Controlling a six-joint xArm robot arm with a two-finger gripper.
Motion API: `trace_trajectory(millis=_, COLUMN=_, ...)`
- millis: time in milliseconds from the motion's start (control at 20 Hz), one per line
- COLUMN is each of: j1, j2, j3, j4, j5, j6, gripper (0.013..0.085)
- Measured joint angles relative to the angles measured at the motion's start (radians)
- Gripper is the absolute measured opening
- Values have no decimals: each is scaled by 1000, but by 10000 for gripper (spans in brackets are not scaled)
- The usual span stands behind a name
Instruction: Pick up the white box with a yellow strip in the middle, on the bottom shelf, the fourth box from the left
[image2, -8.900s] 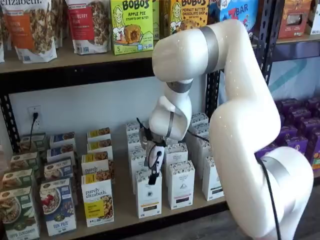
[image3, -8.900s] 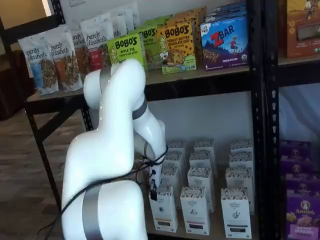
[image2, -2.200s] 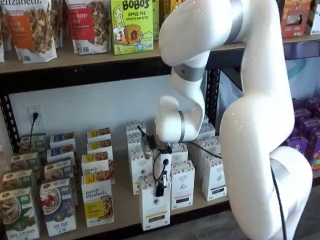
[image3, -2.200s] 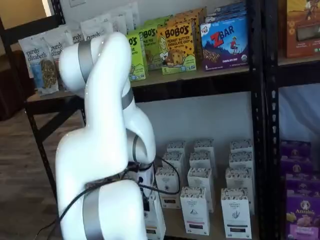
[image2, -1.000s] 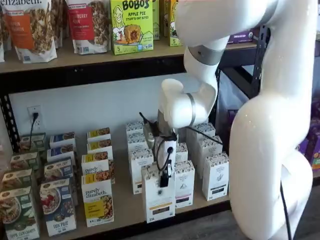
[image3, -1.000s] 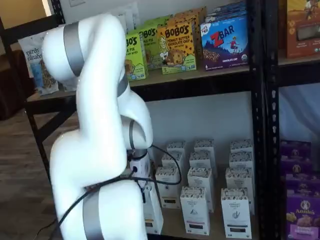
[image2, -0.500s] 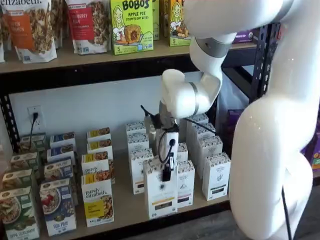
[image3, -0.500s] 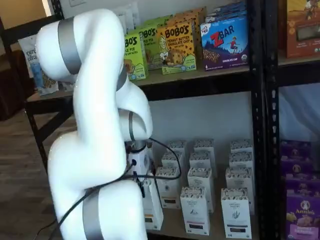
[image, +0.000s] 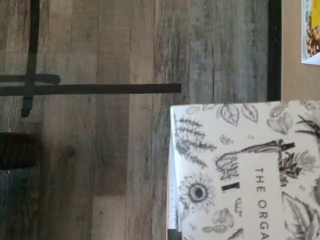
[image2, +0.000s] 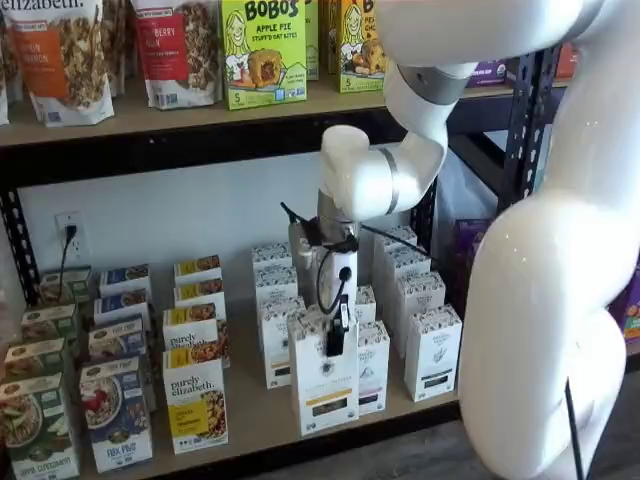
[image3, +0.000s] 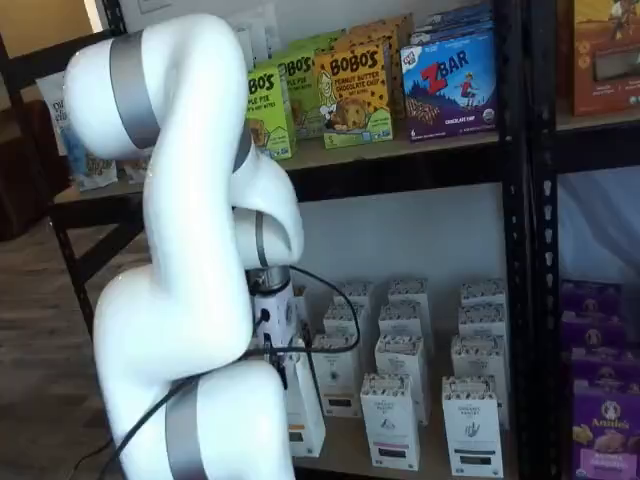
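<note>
The white box with a yellow strip hangs in my gripper, lifted off the bottom shelf and held in front of the rows of white boxes. The black fingers are shut on its top edge. In a shelf view the box shows beside the arm's base, with the gripper partly hidden by the arm. The wrist view shows the box's botanical-print face close up, above the wooden floor.
Rows of white boxes stand behind and to the right on the bottom shelf. Purely Elizabeth boxes stand to the left. The upper shelf board is overhead. A black shelf post stands at the right.
The gripper has risen and drawn slightly out from the shelf with the box in it. The arm's upper links have swung upward.
</note>
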Motion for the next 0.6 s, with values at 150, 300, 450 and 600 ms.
trace_trajectory(millis=150, j1=-1, j2=-15, j3=0, j4=-6, j5=14, j6=4, gripper=450)
trace_trajectory(millis=300, j1=-3, j2=-33, j3=1, j4=-10, j5=26, j6=8, gripper=450)
trace_trajectory(millis=450, j1=-7, j2=-61, j3=7, j4=-13, j5=42, j6=8, gripper=450)
trace_trajectory(millis=600, j1=-12, j2=-89, j3=15, j4=-3, j5=55, j6=-3, gripper=450)
